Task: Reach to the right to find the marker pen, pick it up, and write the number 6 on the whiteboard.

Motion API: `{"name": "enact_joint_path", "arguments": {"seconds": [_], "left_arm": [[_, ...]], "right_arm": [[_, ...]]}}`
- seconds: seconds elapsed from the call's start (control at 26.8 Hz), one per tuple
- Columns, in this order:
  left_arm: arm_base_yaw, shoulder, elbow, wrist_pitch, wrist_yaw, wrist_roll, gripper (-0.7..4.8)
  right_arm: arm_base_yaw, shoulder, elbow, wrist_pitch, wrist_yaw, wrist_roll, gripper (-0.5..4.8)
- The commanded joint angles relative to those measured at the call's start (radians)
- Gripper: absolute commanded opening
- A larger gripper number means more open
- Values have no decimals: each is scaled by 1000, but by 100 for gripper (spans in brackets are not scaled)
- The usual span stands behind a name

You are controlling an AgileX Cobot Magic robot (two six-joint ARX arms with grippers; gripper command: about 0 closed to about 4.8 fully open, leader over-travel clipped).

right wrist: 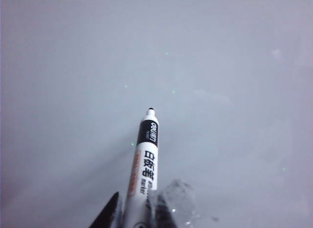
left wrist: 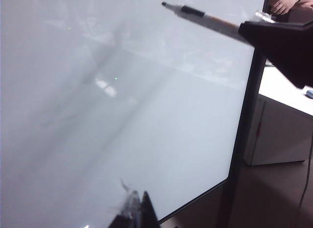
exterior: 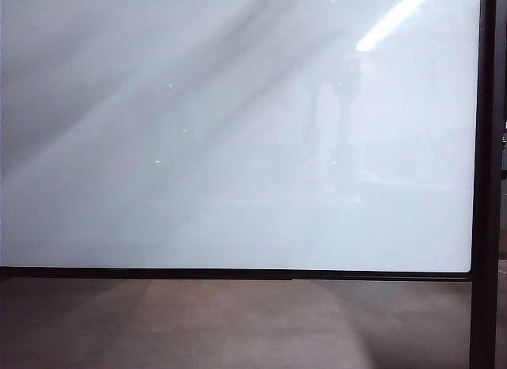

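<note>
Your right gripper (right wrist: 134, 220): jaws closed on the pen (right wrist: 144, 164), tip uncapped and aimed at the board (right wrist: 220, 66); you cannot tell whether it touches. Your left gripper (left wrist: 134, 213): only one dark fingertip and a clear pad show at the frame edge, but it is shut on nothing. Board surface is blank. Dark post (left wrist: 242, 140) stands at its edge.

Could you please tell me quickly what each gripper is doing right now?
Left gripper: barely in view; shut on nothing.
Right gripper: shut on the marker pen, tip toward the whiteboard.
</note>
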Motion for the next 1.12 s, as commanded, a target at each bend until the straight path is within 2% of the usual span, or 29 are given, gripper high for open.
{"name": "enact_joint_path", "arguments": {"seconds": [0.04, 0.22, 0.37, 0.75, 0.97, 1.12], "left_arm": [[-2, -4, 6, 4, 5, 0, -5], [-2, -6, 6, 0, 5, 0, -5], [-2, -6, 6, -2, 5, 0, -5], [-2, -6, 6, -3, 5, 0, -5], [-2, -6, 6, -16, 5, 0, -5], [-2, -6, 6, -26, 5, 0, -5]], "right_arm": [[0, 20, 3, 5, 21, -16, 40], [-1, 87, 3, 111, -12, -21, 40], [0, 135, 4, 232, -99, -22, 40], [49, 146, 0, 24, -88, -20, 40], [51, 146, -53, 43, -42, -28, 30], [51, 148, -118, 152, -39, -63, 30]]}}
